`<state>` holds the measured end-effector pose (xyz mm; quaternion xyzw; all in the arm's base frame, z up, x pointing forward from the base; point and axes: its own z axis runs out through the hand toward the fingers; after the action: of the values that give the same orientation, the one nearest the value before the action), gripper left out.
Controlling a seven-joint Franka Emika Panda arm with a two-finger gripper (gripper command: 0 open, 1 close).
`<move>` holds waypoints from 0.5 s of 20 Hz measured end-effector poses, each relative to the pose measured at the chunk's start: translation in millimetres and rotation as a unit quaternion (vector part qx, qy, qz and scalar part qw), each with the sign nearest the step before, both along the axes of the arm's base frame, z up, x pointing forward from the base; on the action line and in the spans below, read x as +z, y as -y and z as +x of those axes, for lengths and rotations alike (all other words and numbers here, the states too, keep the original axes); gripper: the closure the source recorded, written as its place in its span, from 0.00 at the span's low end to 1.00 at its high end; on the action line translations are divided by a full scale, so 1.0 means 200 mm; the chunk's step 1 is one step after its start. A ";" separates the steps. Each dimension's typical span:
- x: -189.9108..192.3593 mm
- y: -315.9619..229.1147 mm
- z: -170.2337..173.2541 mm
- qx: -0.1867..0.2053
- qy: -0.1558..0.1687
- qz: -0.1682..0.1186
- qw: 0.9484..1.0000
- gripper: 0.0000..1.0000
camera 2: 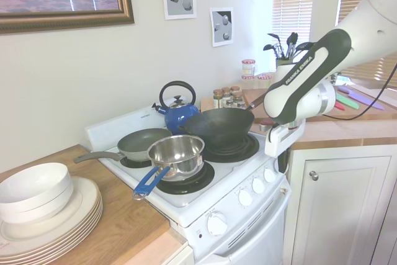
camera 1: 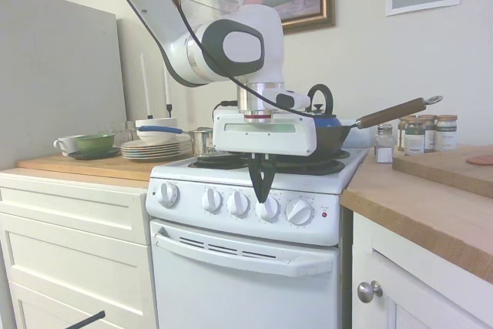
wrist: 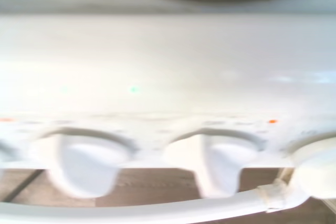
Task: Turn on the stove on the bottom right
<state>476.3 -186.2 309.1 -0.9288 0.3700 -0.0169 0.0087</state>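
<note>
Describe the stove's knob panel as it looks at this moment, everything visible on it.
The stove's white front panel carries five round white knobs in a row, one apart at the left, with a small red light at the right end. The hand hangs just above the fourth knob, its dark fingers drawn together to a point; contact cannot be told. Below runs the white oven-door handle.
</note>
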 end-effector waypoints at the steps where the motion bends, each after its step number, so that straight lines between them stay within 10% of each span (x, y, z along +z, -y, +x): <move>1: 0.03 -0.03 -0.01 0.003 0.000 0.003 1.000 0.00; 10: 0.16 -0.21 0.00 0.008 0.005 0.011 1.000 0.00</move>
<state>475.4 -143.4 341.2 -0.9317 0.3623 -0.0170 0.0211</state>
